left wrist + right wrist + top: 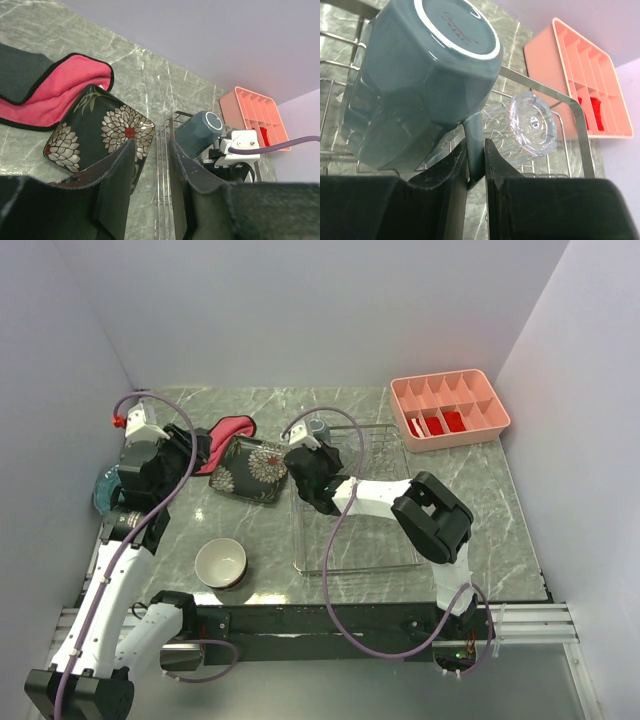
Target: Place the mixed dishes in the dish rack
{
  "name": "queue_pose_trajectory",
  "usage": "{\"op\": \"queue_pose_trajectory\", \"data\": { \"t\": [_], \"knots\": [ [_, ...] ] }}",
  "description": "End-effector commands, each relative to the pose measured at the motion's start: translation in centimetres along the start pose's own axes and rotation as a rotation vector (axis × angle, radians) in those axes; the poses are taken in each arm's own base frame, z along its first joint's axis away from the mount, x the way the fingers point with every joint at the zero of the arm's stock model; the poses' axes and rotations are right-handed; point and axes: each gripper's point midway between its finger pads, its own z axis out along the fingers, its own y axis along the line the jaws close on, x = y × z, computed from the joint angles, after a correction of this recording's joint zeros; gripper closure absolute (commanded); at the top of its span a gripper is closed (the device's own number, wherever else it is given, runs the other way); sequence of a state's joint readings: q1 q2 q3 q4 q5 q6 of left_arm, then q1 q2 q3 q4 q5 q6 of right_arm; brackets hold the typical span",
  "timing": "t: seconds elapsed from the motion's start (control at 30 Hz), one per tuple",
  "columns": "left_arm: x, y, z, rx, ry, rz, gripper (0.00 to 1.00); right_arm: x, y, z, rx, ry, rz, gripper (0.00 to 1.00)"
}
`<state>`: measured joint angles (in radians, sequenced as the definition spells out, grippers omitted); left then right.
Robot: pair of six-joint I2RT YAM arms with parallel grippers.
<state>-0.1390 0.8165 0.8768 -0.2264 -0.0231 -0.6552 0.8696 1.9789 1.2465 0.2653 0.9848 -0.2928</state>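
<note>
Right hand: your right gripper (476, 159) is pinched narrow on the handle of the grey-blue mug (420, 75).
Mug: tipped over, base towards your wrist camera, at the far left corner of the dish rack (540, 88), beside a clear glass (532, 122) lying inside.
Left hand: your left gripper (152, 150) stands partly apart with nothing between its fingers.
Square plate: the square dark plate with white flowers (250, 470) sits on the table between the red-pink cloth (230, 432) and the rack.
Bowl: the dark cream-lined bowl (220, 562) stands upright on the table, left of the rack.

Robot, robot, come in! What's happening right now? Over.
Left gripper open, empty. Right gripper shut on handle of grey-blue ceramic mug, over silver wire dish rack. Clear glass tumbler lying close beside mug.
</note>
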Motion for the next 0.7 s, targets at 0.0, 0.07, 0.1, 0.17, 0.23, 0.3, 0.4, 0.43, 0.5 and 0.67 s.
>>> {"op": "queue_pose_trajectory", "data": {
  "t": [0.0,0.07,0.1,0.17,0.23,0.3,0.4,0.43,0.5,0.67],
  "knots": [
    [-0.7,-1.0,-0.2,0.043,-0.028,-0.011,0.61,-0.8,0.0,0.2,-0.058,-0.042,-0.031,0.81],
    [-0.6,-1.3,-0.2,0.055,-0.022,-0.015,0.61,-1.0,-0.2,0.0,-0.071,-0.041,-0.031,0.64],
    [-0.6,-1.3,-0.2,0.059,-0.022,-0.018,0.61,-0.8,-0.3,-0.1,-0.073,-0.03,-0.038,0.62],
    [-0.5,-1.5,-0.2,0.065,-0.017,-0.021,0.61,-1.0,-0.7,-0.5,-0.083,-0.027,-0.011,0.59],
    [-0.7,-1.6,-0.1,0.069,-0.02,-0.023,0.61,-1.1,-0.9,-1.1,-0.106,-0.011,0.007,0.58],
    [-0.7,-1.7,-0.1,0.072,-0.018,-0.024,0.61,-1.2,-1.5,-1.5,-0.117,0.008,0.026,0.53],
    [-0.8,-1.8,-0.1,0.078,-0.019,-0.024,0.6,-1.6,-1.8,-2.1,-0.151,0.012,0.003,0.39],
    [-0.8,-1.8,-0.1,0.076,-0.016,-0.026,0.6,-2.0,-1.4,-2.2,-0.189,-0.002,-0.007,0.37],
    [-0.8,-1.8,0.0,0.075,-0.015,-0.026,0.6,-2.7,-1.2,-2.2,-0.255,-0.022,-0.081,0.33],
    [-0.4,-1.5,0.1,0.078,-0.003,-0.039,0.6,-2.3,-0.7,-1.3,-0.474,0.089,-0.007,0.36]
  ]
}}
